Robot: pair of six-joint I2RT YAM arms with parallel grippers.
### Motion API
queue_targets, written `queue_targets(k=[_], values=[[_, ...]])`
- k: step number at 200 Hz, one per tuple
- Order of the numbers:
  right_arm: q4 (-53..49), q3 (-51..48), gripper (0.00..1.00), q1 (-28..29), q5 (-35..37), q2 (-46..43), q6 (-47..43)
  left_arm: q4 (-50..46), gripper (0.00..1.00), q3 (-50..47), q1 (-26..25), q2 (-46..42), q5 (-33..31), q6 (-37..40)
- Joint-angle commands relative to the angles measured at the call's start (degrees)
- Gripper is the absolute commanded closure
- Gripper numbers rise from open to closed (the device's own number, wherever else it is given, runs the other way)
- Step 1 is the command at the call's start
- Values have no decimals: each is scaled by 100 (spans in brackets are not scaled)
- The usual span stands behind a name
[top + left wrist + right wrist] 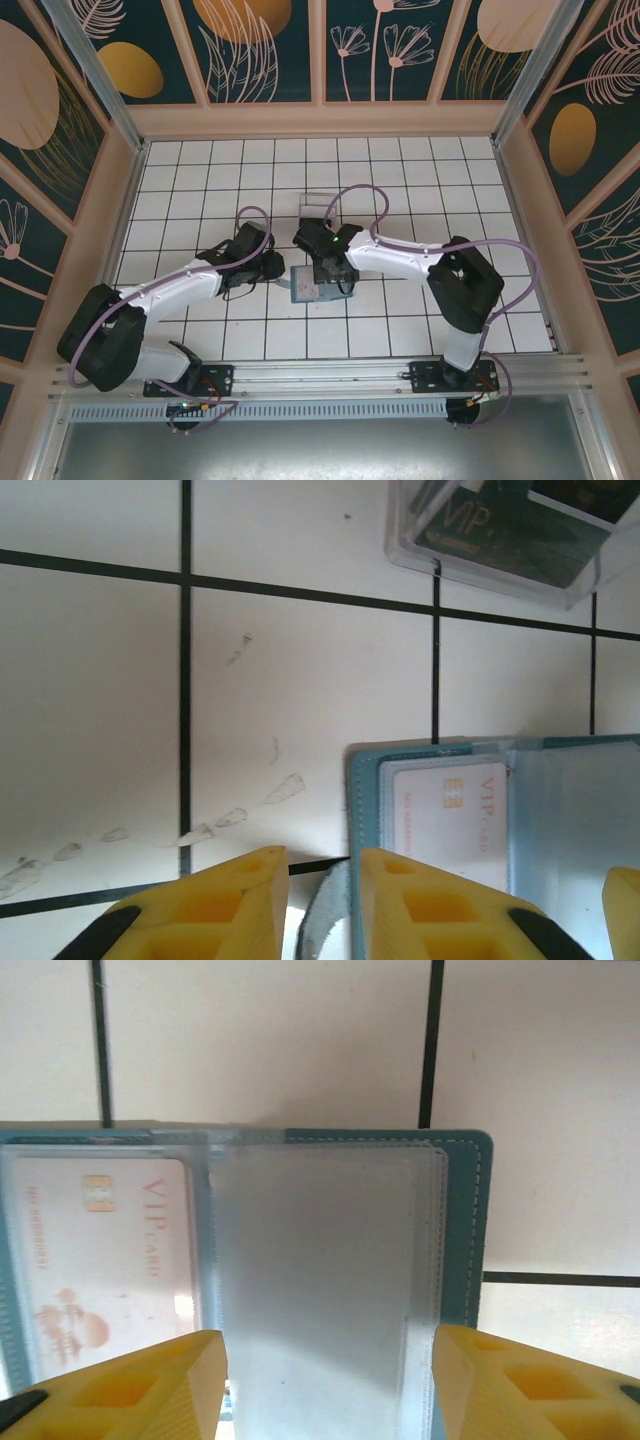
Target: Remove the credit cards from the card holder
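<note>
The slate-blue card holder (303, 291) lies open on the tiles between the two arms. A white credit card (450, 815) marked VIP sits in its left pocket, and the same card (110, 1250) is in the right wrist view. My left gripper (325, 865) hangs at the holder's left edge (362, 780), open a little. The holder's strap (322, 920) curls up between its fingers, and the right fingertip (420, 890) is over the holder's edge. My right gripper (330, 1360) is part open across a raised clear sleeve (320, 1260), one finger at each side edge.
A clear plastic tray (400, 550) stands one tile beyond the holder, with a dark card (500, 525) inside; the tray (318, 205) is also in the top view. Scuff marks (230, 818) dot the white tiles. Wooden walls close in the tiled floor.
</note>
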Motion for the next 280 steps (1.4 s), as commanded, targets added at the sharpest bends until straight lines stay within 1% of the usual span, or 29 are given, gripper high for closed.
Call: queue_targets(k=[1, 33, 45, 54, 56, 65, 78, 91, 108, 122, 135, 157, 216, 252, 280], values=[[266, -82, 43, -57, -109, -332, 136, 327, 74, 134, 21, 115, 442, 106], [823, -280, 44, -191, -677, -531, 85, 609, 77, 107, 21, 269, 824, 9], [1075, -393, 47, -264, -951, -563, 96, 670, 78, 101, 18, 315, 891, -32], [1197, -458, 50, -314, -967, -575, 124, 703, 79, 90, 19, 361, 938, -52], [1228, -473, 51, -325, -1101, -573, 129, 704, 80, 90, 24, 369, 949, -57], [1370, -521, 55, -366, -1295, -577, 116, 713, 81, 92, 20, 403, 973, -61], [1485, -573, 57, -404, -1410, -600, 128, 761, 83, 77, 18, 457, 1063, -60], [1457, -583, 57, -427, -1383, -608, 131, 792, 84, 89, 18, 576, 1190, -69], [1238, -566, 62, -462, -1227, -544, 137, 801, 84, 108, -30, 686, 1256, -72], [939, -548, 63, -465, -1019, -491, 123, 818, 84, 92, -35, 725, 1279, -79], [683, -555, 65, -472, -683, -432, 99, 828, 84, 120, -40, 759, 1323, -78], [483, -687, 66, -494, -453, -372, 79, 832, 84, 173, -52, 829, 1400, -66], [660, -1030, 66, -534, -445, -307, 165, 933, 84, 335, -155, 1001, 1686, -114], [631, -1124, 67, -550, -314, -322, 243, 902, 85, 617, -463, 1319, 1714, -93], [763, -1273, 74, -586, -372, -376, 279, 863, 85, 916, -733, 1633, 1726, -88]])
